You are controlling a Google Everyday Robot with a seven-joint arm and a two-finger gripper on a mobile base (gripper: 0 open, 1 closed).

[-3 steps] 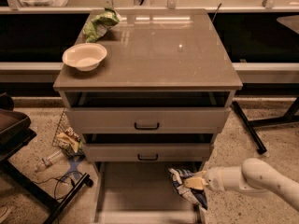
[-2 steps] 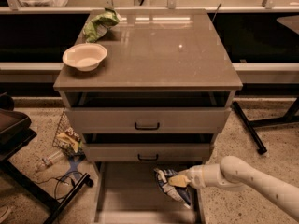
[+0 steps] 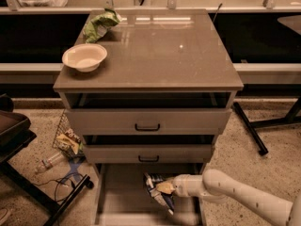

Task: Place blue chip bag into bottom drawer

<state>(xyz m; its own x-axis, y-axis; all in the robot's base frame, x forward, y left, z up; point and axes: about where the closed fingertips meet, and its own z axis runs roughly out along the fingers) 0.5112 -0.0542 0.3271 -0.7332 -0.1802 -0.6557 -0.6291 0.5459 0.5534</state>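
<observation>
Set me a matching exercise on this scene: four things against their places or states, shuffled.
Things:
1 blue chip bag
2 bowl
3 green snack bag
4 bottom drawer

Places or states:
A cabinet top, back left
B pulled open, at floor level
C in the gripper, over the drawer's right side
D cabinet top, left, nearer the front

Pairs: 1-C; 2-D; 3-A; 4-B

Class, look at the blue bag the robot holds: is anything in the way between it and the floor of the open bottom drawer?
Nothing visible is. The gripper, reaching in from the right, has its jaws shut on the blue chip bag, which hangs directly over the bottom drawer, with only plain drawer floor beneath it.
</observation>
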